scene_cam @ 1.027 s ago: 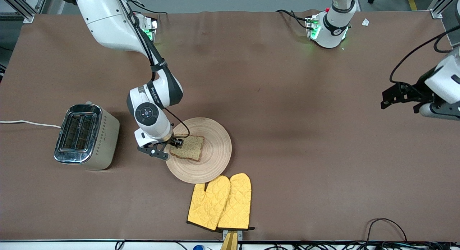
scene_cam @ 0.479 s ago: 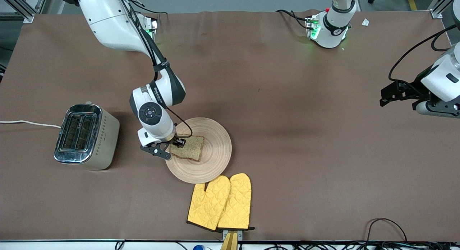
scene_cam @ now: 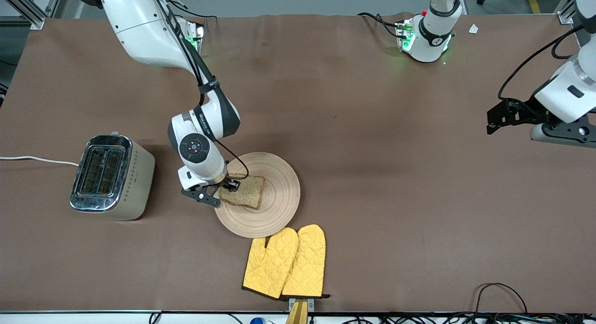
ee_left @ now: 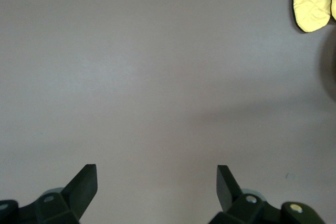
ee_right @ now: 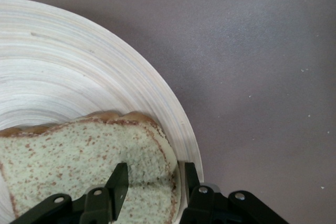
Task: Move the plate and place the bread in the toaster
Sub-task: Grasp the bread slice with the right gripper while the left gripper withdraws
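Right end effector (scene_cam: 226,186) is closing over the bread's (scene_cam: 245,192) edge on the plate (scene_cam: 274,207); bread not lifted, toaster (scene_cam: 111,176) slots empty near the right arm's end. Left end effector (ee_left: 156,184) wide apart, waiting over bare worktop (scene_cam: 396,198).

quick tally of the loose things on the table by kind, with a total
round pale wood plate: 1
brown wholegrain bread slice: 1
chrome-topped cream toaster: 1
yellow quilted oven mitts: 2
total: 5
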You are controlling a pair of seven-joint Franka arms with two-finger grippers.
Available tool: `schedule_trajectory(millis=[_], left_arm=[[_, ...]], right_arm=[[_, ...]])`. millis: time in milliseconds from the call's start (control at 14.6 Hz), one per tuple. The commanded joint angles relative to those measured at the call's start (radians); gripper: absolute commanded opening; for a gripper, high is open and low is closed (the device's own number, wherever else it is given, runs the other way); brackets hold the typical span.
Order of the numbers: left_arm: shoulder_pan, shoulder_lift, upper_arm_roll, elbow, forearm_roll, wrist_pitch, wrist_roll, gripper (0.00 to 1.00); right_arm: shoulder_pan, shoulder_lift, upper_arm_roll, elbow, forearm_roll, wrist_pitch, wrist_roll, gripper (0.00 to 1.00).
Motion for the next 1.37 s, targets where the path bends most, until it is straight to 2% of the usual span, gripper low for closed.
schedule_trajectory(millis=[0,205,479,548,1027,1301], left_arm=[[-0.052,-0.037,0.063,-0.027,0.017,-0.001,0.009,1.0],[-0.069,-0.039,0.08,-0.027,0.015,-0.001,-0.011,1.0],[-0.055,-0.031,0.08,-0.018,0.017,-0.004,-0.011,1.0],[-0.055,-0.031,0.079,-0.018,0.017,0.0,-0.011,1.0],[-0.042,-0.031,0.082,-0.015,0.027,0.008,-0.009,1.0],[-0.041,-0.031,0.08,-0.015,0.017,0.007,-0.013,1.0]], right_arm=[[-0.004,0.012,0.003,0.013,0.001,0.001,0.011,0.43],[-0.005,0.012,0.003,0.013,0.001,0.001,0.011,0.31],[-0.004,0.012,0.004,0.011,0.015,0.006,0.011,0.03],[-0.004,0.012,0.004,0.011,0.015,0.006,0.01,0.0],[-0.01,0.004,0.004,0.02,0.015,-0.014,-0.019,0.0],[-0.008,-0.032,0.003,0.115,0.015,-0.227,-0.024,0.0]])
